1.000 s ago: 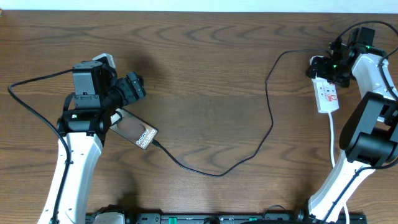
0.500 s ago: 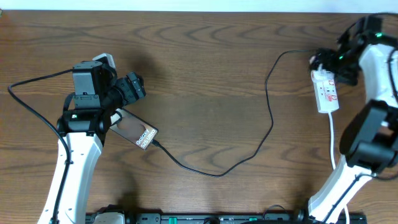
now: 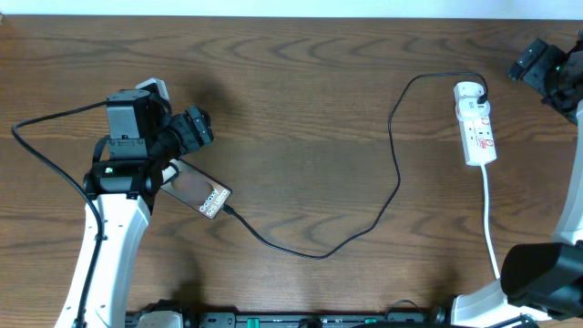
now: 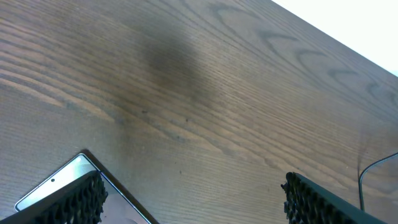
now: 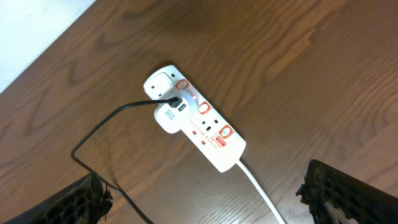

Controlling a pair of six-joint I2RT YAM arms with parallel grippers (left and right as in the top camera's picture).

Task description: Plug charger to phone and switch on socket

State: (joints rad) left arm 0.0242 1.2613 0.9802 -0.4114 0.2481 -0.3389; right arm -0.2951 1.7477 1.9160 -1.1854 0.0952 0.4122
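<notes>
The phone (image 3: 199,191) lies flat at the left, its corner (image 4: 53,180) showing under my left finger. The charger cable (image 3: 396,173) runs from the phone's lower end across the table. Its black plug (image 5: 173,101) sits in the socket, a white power strip (image 3: 476,123) that also shows in the right wrist view (image 5: 199,127). My left gripper (image 3: 194,126) is open and empty high above the table, beyond the phone, also seen from its wrist (image 4: 193,205). My right gripper (image 3: 536,62) is open and empty, up and to the right of the strip, seen also from its wrist (image 5: 208,199).
The strip's white cord (image 3: 490,219) runs down toward the front edge at the right. A black arm cable (image 3: 50,118) loops at the far left. The table's far edge (image 3: 291,14) lies along the top.
My right gripper has pulled away from the power strip, up and to the right, leaving the strip uncovered. The left arm, phone and cable have not moved.
</notes>
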